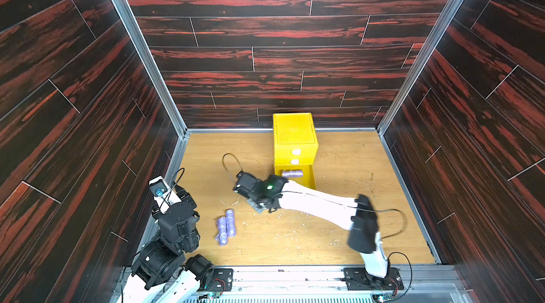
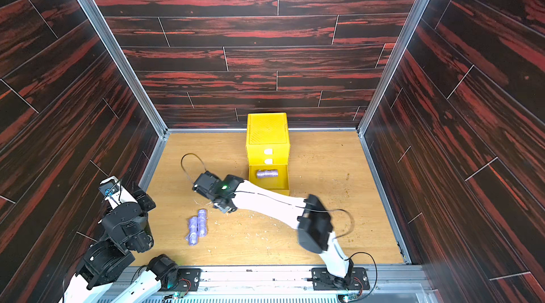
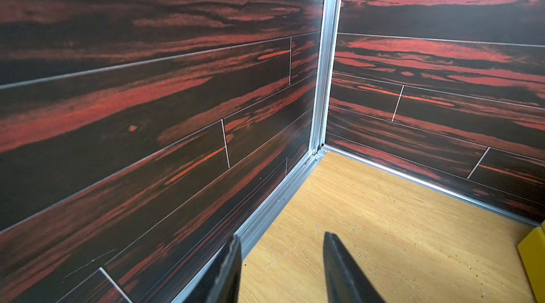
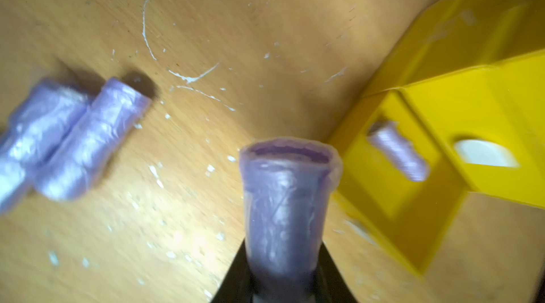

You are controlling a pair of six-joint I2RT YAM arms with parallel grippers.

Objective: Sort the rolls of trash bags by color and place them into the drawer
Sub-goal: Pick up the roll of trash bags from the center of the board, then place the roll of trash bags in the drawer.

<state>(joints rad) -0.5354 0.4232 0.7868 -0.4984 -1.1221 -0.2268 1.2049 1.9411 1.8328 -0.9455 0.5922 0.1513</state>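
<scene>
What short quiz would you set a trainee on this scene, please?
1. True or false: the open bottom drawer holds a green roll.
2. Multiple choice: how many rolls lie loose on the table? A one; B two; C four.
3. Fill in: the right gripper is shut on a ___ roll.

Key
1. False: the roll inside is purple.
2. B: two purple ones, side by side and touching.
3. Purple.
</scene>
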